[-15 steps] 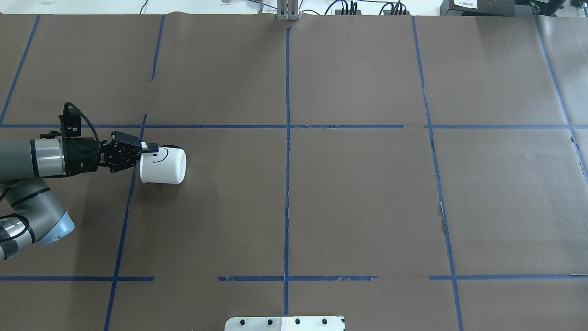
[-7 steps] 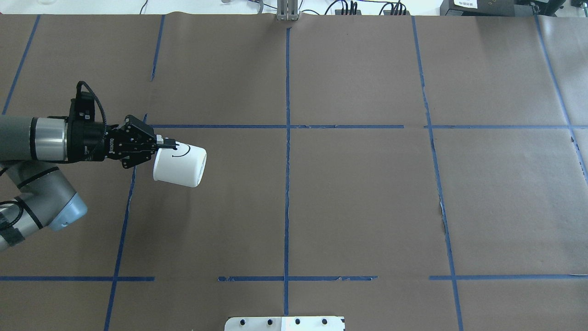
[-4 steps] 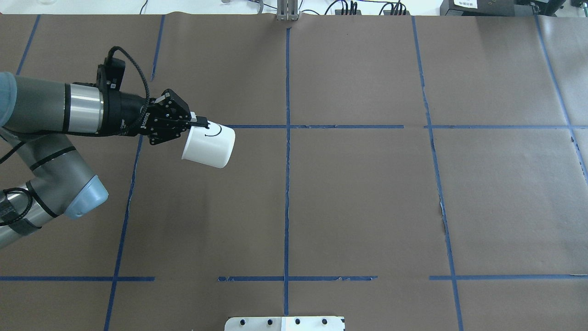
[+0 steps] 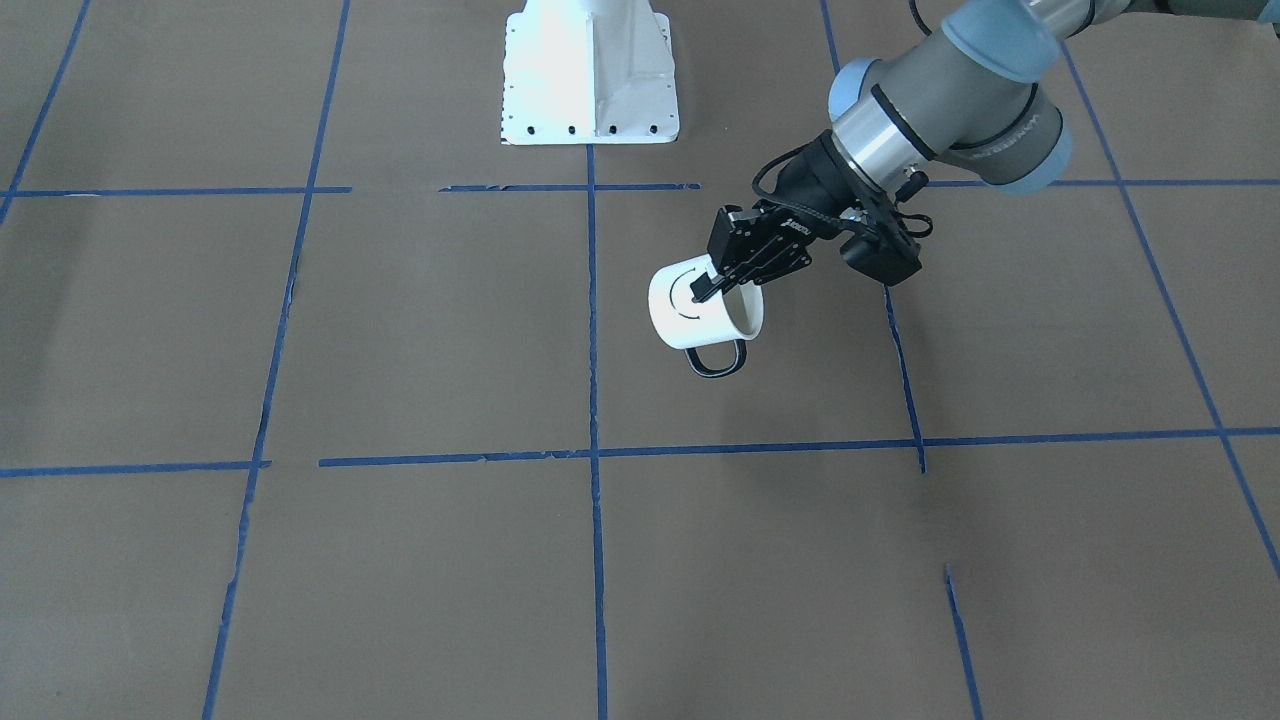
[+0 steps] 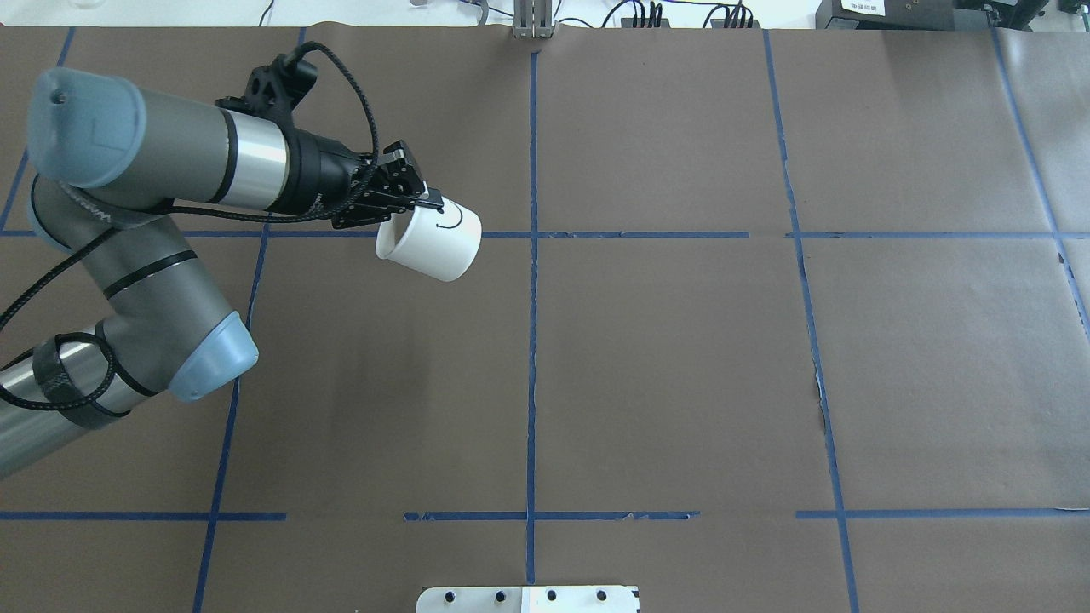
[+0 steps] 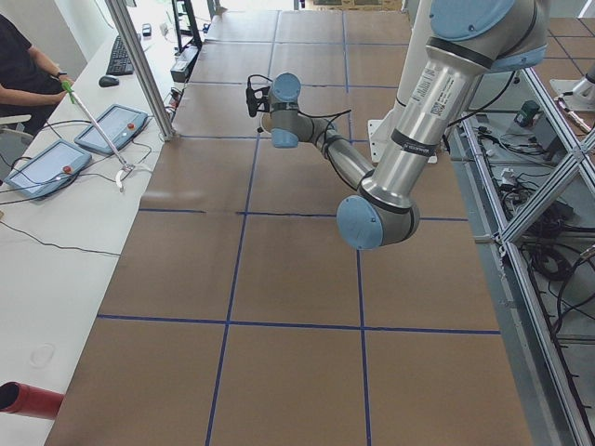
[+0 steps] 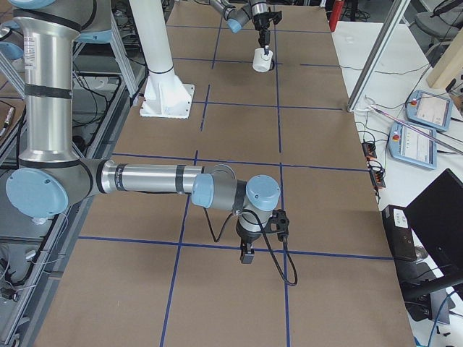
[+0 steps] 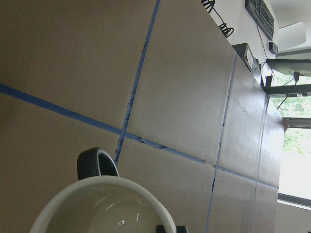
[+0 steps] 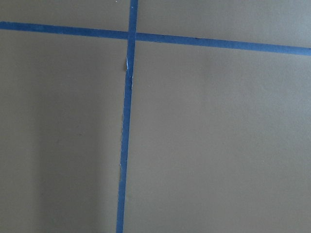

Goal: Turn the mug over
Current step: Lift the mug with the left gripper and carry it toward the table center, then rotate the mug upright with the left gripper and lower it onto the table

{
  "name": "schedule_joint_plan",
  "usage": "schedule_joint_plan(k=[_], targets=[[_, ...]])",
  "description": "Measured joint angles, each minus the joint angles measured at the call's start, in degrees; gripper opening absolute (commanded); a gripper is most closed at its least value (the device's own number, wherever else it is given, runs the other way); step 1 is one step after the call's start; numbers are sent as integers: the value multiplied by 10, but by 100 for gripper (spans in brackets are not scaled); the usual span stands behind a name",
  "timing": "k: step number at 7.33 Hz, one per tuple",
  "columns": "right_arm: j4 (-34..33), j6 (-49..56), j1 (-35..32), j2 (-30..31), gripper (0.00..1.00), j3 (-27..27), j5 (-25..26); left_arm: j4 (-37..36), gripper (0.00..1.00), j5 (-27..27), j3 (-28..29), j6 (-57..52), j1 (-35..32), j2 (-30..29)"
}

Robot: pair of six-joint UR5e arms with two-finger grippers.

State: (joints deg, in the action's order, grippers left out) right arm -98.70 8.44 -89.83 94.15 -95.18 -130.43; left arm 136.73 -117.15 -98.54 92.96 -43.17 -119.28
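The white mug [image 5: 430,243] with a black smile mark hangs in the air, tilted, left of the table's middle. My left gripper [image 5: 430,204] is shut on its rim, one finger inside and one outside. In the front-facing view the mug [image 4: 700,310] has its mouth turned toward the arm and its black handle [image 4: 715,358] hangs below. The left wrist view shows the mug's pale inside [image 8: 97,213] and the handle [image 8: 95,162]. My right gripper [image 7: 246,254] shows only in the exterior right view, low over the table; I cannot tell whether it is open or shut.
Brown paper with a blue tape grid [image 5: 532,340] covers the table. The white robot base plate [image 4: 588,70] stands at the robot's edge. Control tablets [image 6: 56,163] and an operator's arm [image 6: 28,84] are on the far bench.
The left arm has lifted the mug from the table and carried it forward and toward the middle. The mug has tipped more upright, and its mouth now faces more toward the arm.
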Motion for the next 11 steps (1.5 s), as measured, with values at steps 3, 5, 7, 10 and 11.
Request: schedule_joint_plan(k=[3, 5, 7, 10, 11], targets=[[0, 0, 0, 0, 100, 0, 0, -162, 0, 63, -7, -118, 42, -59], [0, 0, 0, 0, 100, 0, 0, -273, 0, 114, 1, -172, 69, -114], [0, 0, 0, 0, 100, 0, 0, -327, 0, 183, 21, -189, 111, -142], [0, 0, 0, 1, 100, 0, 0, -414, 0, 243, 75, -221, 149, -209], [0, 0, 0, 0, 100, 0, 0, -430, 0, 266, 91, -231, 160, -220]])
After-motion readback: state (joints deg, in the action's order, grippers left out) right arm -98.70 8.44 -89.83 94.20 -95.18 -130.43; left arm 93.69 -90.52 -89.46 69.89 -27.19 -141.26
